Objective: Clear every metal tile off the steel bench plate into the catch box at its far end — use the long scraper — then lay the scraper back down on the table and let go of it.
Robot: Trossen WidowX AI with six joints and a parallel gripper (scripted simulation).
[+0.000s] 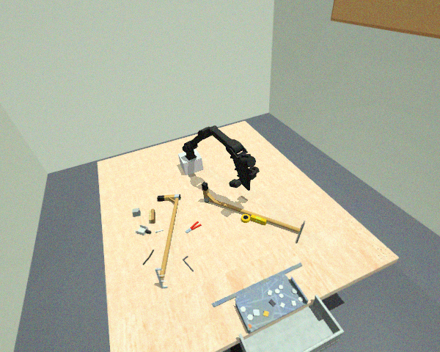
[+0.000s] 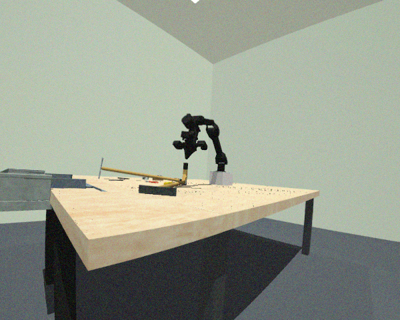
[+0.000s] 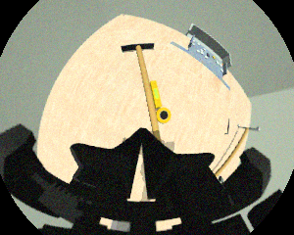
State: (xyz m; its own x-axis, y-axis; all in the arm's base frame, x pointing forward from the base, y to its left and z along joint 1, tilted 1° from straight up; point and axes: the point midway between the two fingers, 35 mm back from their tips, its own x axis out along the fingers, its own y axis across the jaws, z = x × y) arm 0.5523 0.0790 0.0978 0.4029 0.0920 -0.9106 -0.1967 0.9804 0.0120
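The long scraper lies on the table, its flat blade away from the arm and its black-tipped grip standing up at the near end. My gripper is shut and empty, raised above the table near the scraper's handle and not touching it. The steel bench plate carries several white tiles, an orange tile and a dark tile. The catch box adjoins the plate's far end; its visible floor shows no tiles.
A second long-handled tool with a pronged head lies to one side. A yellow ring and yellow block lie beside the scraper handle. Red-handled pliers, a hex key and small blocks lie between and beyond.
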